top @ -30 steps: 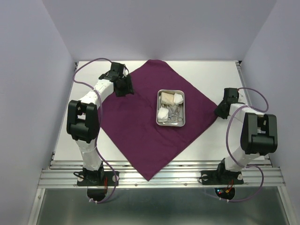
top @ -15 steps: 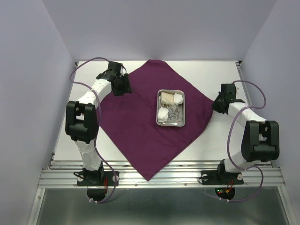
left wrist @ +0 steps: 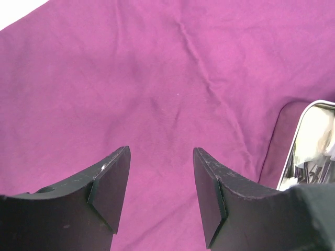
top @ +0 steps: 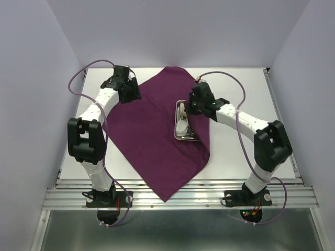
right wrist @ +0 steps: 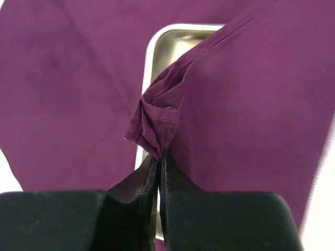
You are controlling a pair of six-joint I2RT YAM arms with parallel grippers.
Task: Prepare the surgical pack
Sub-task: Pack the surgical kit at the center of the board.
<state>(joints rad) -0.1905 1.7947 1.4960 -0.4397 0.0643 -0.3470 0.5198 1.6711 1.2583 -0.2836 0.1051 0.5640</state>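
Note:
The deep-purple cloth wrap (top: 152, 130) lies spread on the table, its right corner lifted and folded leftward over the steel tray (top: 179, 137). Only the tray's left strip shows, with white gauze (top: 181, 126) in it. My right gripper (top: 191, 108) is above the tray, shut on that bunched cloth corner (right wrist: 159, 123), with the tray rim (right wrist: 149, 49) just beyond. My left gripper (top: 132, 94) hovers open over the cloth's left corner, nothing between its fingers (left wrist: 112, 180). In the left wrist view the cloth (left wrist: 157, 78) fills the frame and the tray (left wrist: 309, 141) peeks in at the right.
Bare white tabletop (top: 246, 89) shows to the right of the folded cloth and along the left edge (top: 73, 151). Lavender walls close in the back and sides. A metal rail (top: 178, 196) runs along the near edge by the arm bases.
My right gripper shut on the cloth's right corner and swung it left across the tray, covering most of it. My left gripper shifted slightly back and left, still open.

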